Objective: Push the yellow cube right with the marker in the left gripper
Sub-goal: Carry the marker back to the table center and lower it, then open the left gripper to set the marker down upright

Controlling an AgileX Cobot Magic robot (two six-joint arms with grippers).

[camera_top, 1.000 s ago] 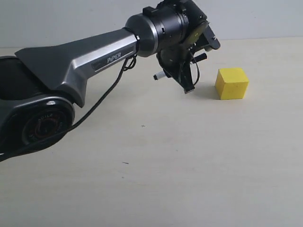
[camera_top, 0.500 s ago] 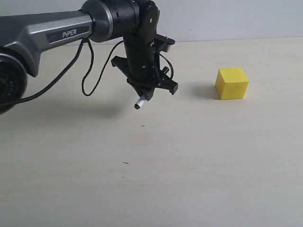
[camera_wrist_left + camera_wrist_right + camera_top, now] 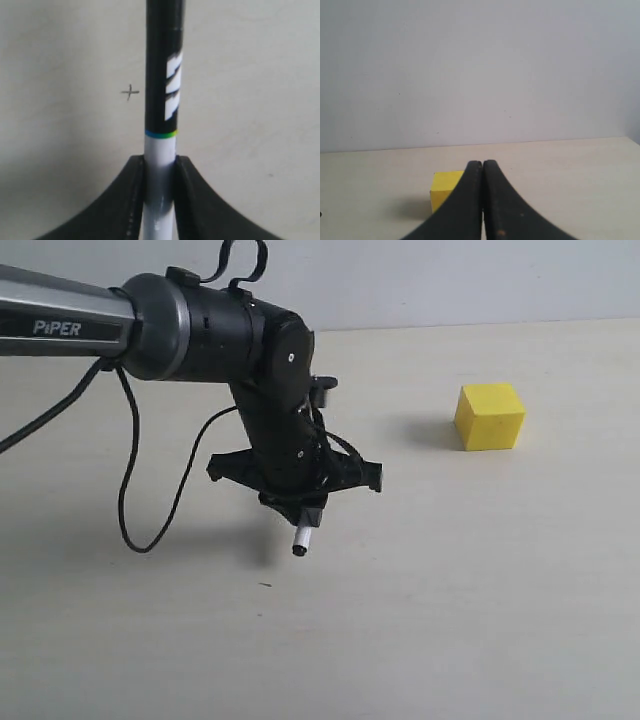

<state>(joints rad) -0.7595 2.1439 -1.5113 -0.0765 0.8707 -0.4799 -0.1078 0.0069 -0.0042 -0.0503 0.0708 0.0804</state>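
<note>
**Left arm with marker, and target cube.** The only legible writing is "PiPER", in white on the grey link of the dark robot arm (image 3: pixel 60 325) that enters from the left. The slim black-and-white marker (image 3: pixel 161 90) bears white slanted stripes on its black half and a thin coloured ring at the join, but no readable letters. The black left gripper (image 3: pixel 298 505) points down at the pale desk (image 3: pixel 480 600), its jaws clamped on the marker's white half. A white end with a dark tip shows below the gripper, close to the desk; whether it touches cannot be told. The small matte bright yellow cube (image 3: pixel 490 416) sits on the desk, well apart to the right of those jaws and farther back. The black right gripper (image 3: pixel 482 172) has its jaws pressed together on nothing, with the cube well beyond them. Since half a second ago the left gripper has dropped and drawn nearer the viewer, while the cube has not moved.
</note>
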